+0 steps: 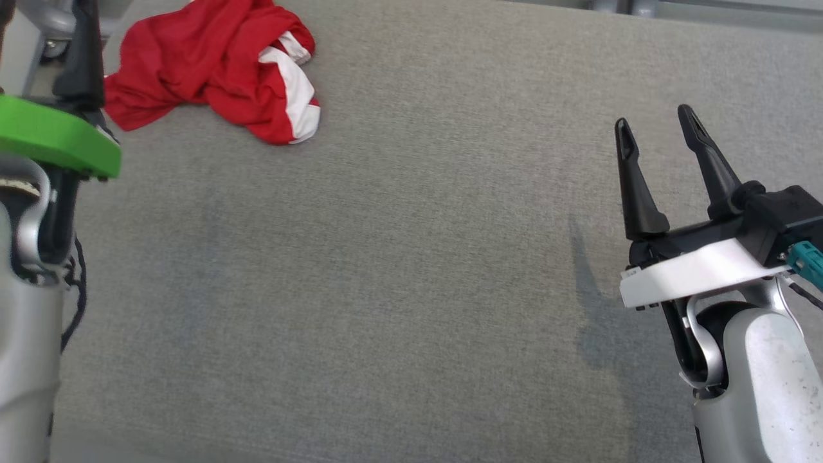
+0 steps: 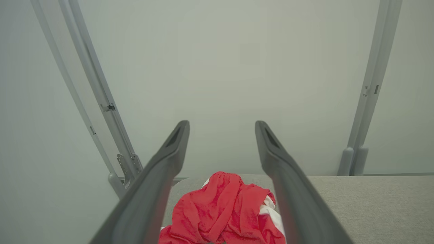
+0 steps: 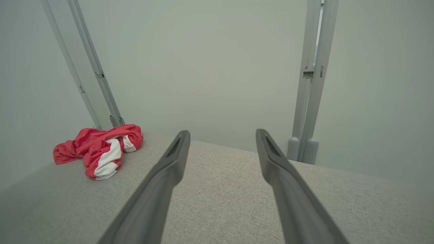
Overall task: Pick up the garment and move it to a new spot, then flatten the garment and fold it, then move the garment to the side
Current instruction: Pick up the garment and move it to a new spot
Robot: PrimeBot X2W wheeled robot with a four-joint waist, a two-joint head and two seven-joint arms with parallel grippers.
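Garment, red with white panels, lies crumpled at the far left corner of the grey table in the head view. The right jaws hang wide and empty, well apart from it. In the left wrist view the left jaws stand wide and bare, with the garment just ahead between them. In the right wrist view it sits far left, untouched. By my judgement nothing is done yet: pickup, move, flattening, folding and setting aside all remain.
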